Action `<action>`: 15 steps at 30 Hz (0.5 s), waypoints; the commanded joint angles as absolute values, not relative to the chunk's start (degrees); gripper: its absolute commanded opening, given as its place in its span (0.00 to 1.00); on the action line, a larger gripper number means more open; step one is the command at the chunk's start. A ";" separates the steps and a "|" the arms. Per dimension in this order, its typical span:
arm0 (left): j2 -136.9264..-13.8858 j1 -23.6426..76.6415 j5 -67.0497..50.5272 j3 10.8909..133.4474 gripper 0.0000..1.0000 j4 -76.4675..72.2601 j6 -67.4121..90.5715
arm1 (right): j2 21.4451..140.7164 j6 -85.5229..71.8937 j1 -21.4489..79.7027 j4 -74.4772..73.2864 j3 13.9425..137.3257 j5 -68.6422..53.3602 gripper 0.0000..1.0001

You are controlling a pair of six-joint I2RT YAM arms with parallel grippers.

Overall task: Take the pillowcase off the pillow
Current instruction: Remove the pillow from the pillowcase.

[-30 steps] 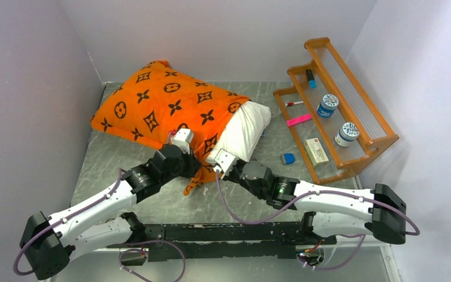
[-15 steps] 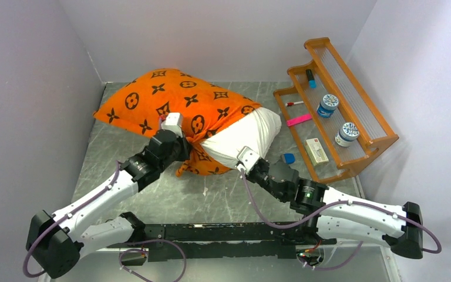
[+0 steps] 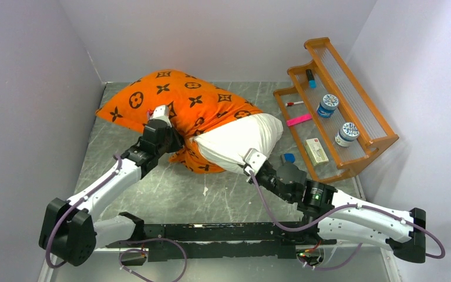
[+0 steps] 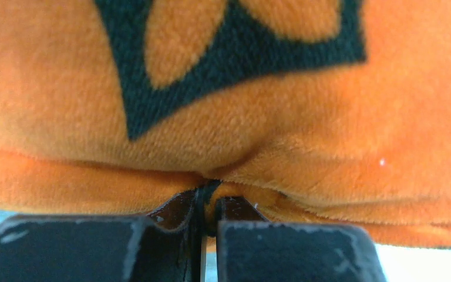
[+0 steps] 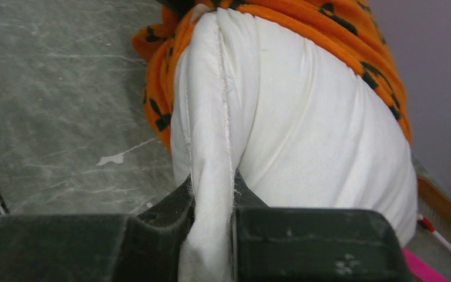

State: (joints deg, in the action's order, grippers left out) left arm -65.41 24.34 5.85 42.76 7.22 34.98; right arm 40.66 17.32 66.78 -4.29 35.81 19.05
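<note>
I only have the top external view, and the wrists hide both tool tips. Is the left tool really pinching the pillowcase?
Observer: Yes. The left wrist view shows the left tool shut on a fold of the orange pillowcase.
Operator: And the right tool, is it on cloth or pillow?
Observer: On pillow only. The right wrist view shows the right tool clamping the white pillow by its seamed edge, with no orange cloth in its grip.
</note>
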 commanded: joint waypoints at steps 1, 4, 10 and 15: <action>-70.96 17.23 20.26 42.00 0.05 5.70 33.35 | 39.96 11.83 67.15 2.86 39.78 10.25 0.00; -70.60 17.23 17.80 40.10 0.05 4.67 33.20 | 46.55 9.06 67.17 4.69 40.17 3.81 0.00; -66.38 17.23 18.89 39.52 0.18 6.24 33.39 | 60.39 4.86 67.15 9.18 43.17 -4.43 0.00; -62.50 17.23 19.96 42.08 0.33 10.08 32.65 | 69.55 2.56 67.06 8.76 48.46 -9.57 0.06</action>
